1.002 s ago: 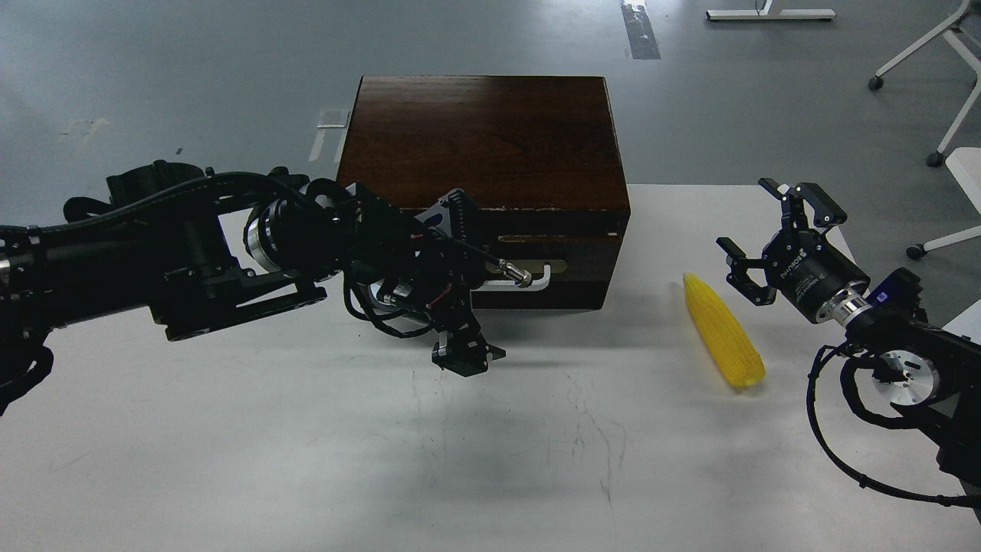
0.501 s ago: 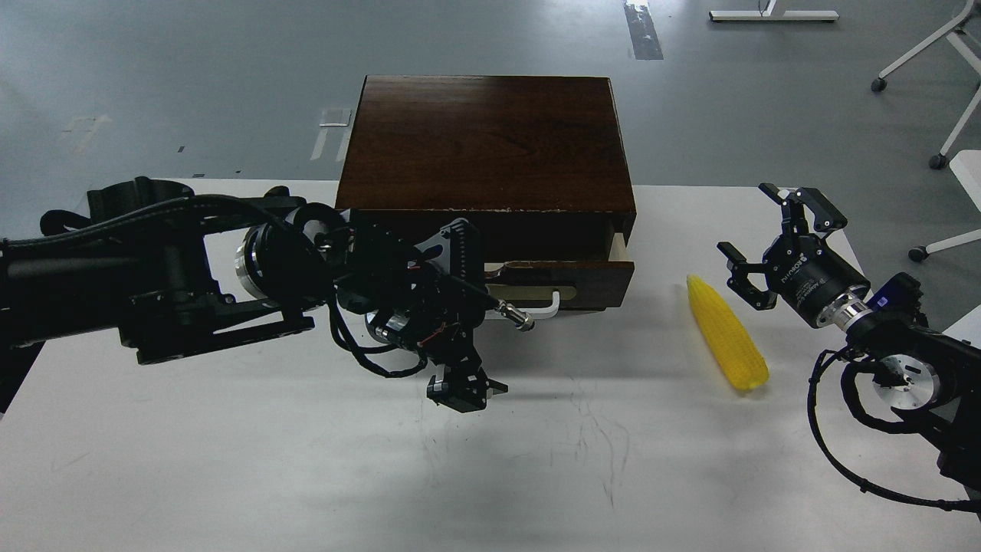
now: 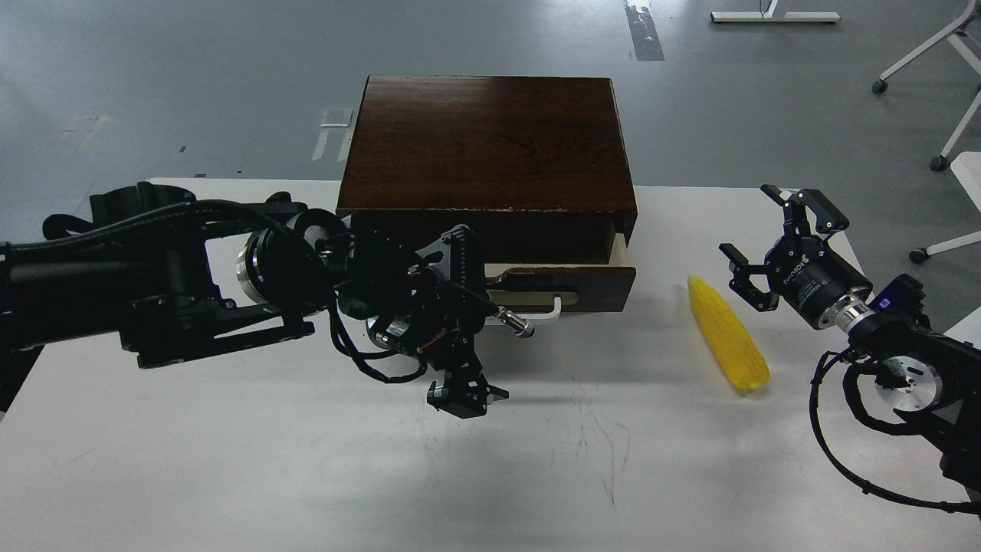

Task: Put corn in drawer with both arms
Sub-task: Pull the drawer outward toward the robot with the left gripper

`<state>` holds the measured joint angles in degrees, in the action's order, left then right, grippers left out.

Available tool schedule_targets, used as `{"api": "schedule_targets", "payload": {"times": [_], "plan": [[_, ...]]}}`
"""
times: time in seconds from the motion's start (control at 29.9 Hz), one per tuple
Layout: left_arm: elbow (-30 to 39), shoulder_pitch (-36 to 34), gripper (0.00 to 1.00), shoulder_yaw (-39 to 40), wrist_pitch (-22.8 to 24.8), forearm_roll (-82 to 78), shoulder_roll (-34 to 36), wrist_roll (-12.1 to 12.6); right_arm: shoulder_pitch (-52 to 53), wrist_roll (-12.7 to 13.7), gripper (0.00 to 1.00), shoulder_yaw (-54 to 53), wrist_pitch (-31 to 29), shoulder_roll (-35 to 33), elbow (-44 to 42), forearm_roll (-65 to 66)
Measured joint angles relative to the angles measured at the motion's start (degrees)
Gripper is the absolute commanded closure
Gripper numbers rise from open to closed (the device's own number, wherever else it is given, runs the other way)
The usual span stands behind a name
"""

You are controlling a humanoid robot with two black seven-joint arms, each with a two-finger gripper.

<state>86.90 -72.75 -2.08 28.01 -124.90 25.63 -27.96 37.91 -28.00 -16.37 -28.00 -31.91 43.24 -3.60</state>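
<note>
The dark wooden box point(image 3: 487, 138) stands at the table's back middle. Its drawer point(image 3: 571, 280) is pulled a little way out, showing a pale inner side at the right. My left gripper point(image 3: 464, 318) is at the drawer's white handle point(image 3: 546, 311) and hides the handle's left end. The gripper's fingers show below the handle, and they are open. The yellow corn point(image 3: 726, 341) lies on the table to the right of the box, pointed end away from me. My right gripper point(image 3: 759, 241) is open and empty, just right of the corn's pointed end.
The white table point(image 3: 230, 460) carries the box and the corn. Office chair legs point(image 3: 939, 161) and a stand base point(image 3: 770, 15) are on the grey floor beyond it. Loose black cables hang from both wrists.
The drawer has slid out from shut to slightly open as my left arm drew back toward me. The right gripper and the corn have hardly moved.
</note>
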Motion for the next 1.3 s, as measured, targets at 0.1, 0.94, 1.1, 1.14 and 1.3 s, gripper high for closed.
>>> {"api": "schedule_targets", "payload": {"times": [0.1,0.94,1.1,1.14,1.3], "plan": [[-0.84,-0.28,0.02,-0.07,-0.09,0.13,0.18,-0.24,-0.03,0.00,0.00,0.01,0.00,0.05,-0.07,0.00],[-3.64,-2.93,0.02,-3.14,-0.08,-0.13,-0.32,0.01,-0.05,0.00,0.00,0.09,0.00,0.07,-0.08,0.00],[-3.67,-4.32,0.02,-3.91,0.05,-0.08,-0.50,-0.09,-0.14,0.00,0.00,0.12,0.00,0.22,-0.09,0.00],[-3.66,-4.70,0.02,-3.90,0.05,-0.08,-0.57,-0.09,-0.14,0.00,0.00,0.12,0.00,0.26,-0.09,0.00],[-2.34,-6.72,0.02,-3.56,0.04,-0.08,-0.71,-0.07,-0.14,0.00,0.00,0.12,0.00,0.24,-0.07,0.02]]}}
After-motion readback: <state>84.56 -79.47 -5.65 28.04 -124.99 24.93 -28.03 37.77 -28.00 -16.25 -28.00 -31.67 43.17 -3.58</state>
